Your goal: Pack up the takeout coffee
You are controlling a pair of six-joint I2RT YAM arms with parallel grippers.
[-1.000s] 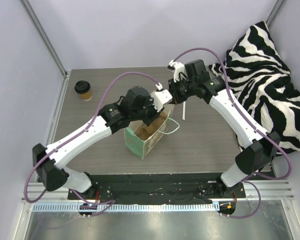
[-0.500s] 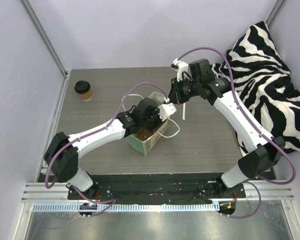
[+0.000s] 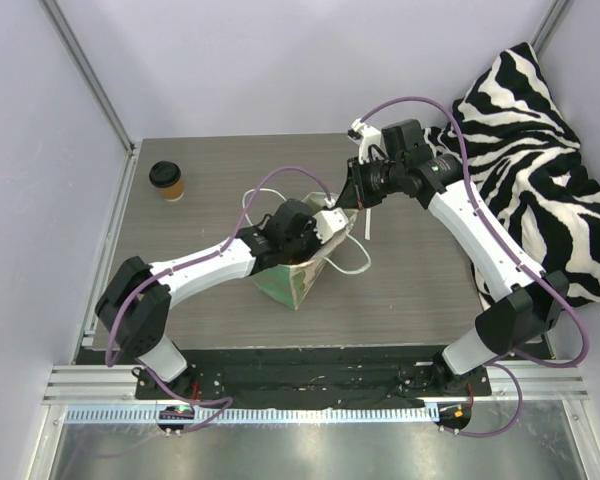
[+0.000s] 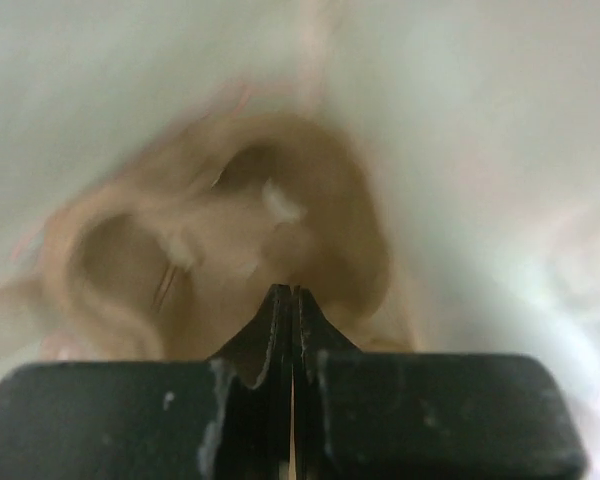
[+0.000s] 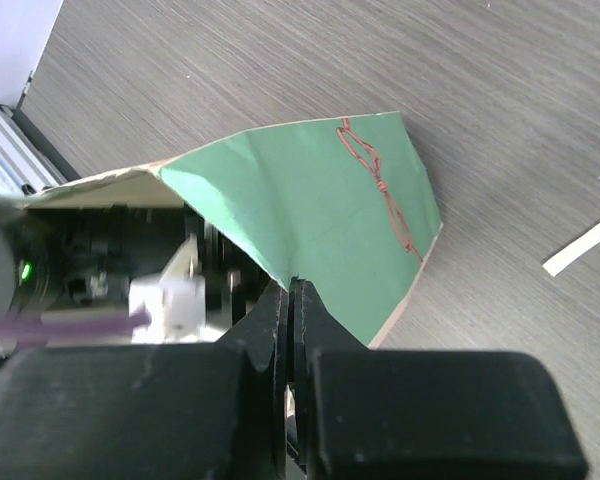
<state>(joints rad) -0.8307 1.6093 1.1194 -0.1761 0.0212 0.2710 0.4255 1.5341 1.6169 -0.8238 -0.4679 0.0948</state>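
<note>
As takeout coffee (image 3: 166, 180) stands at ten o'clock, left gripper (image 4: 288, 293) sits closed inside green bag (image 5: 310, 190), right gripper (image 5: 290, 286) pinching its rim.

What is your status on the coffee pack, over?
Left tool shut, inside bag. Right tool shut on bag rim. Coffee unpacked, far left corner. Nothing in the way.

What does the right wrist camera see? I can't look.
The right gripper, shut, pinches the edge of a green paper bag on a grey wood-grain table. A white strip lies at the right edge.
</note>
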